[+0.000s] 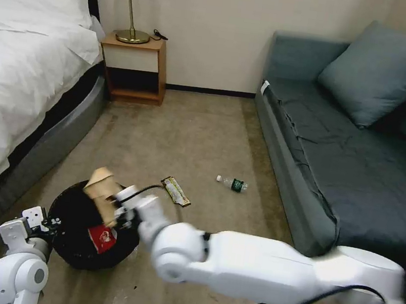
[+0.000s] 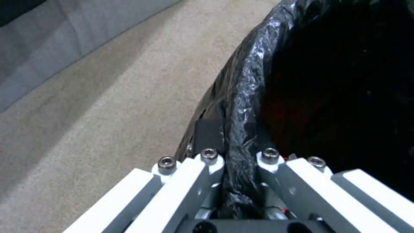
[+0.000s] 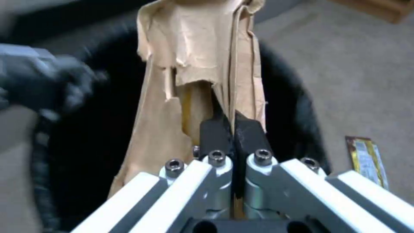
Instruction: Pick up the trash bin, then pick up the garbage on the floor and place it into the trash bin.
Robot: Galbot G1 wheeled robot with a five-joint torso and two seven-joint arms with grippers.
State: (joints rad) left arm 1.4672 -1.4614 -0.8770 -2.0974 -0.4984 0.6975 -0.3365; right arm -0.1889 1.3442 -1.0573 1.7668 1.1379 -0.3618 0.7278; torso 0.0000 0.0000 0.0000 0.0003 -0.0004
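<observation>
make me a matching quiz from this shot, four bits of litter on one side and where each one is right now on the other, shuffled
Things:
1. tan paper bag
2. red wrapper
3. clear bottle
4. brown-yellow wrapper

Places:
A. on the carpet near the sofa
B. inside the trash bin
C. pinched in the right hand above the bin
D. flat on the carpet just beyond the bin

Pairs: 1-C, 2-B, 3-A, 4-D

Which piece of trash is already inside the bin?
The crumpled red wrapper, lying inside the black-lined trash bin. The tan paper bag is held above it by the right gripper; bottle and flat wrapper lie on the floor.
</observation>
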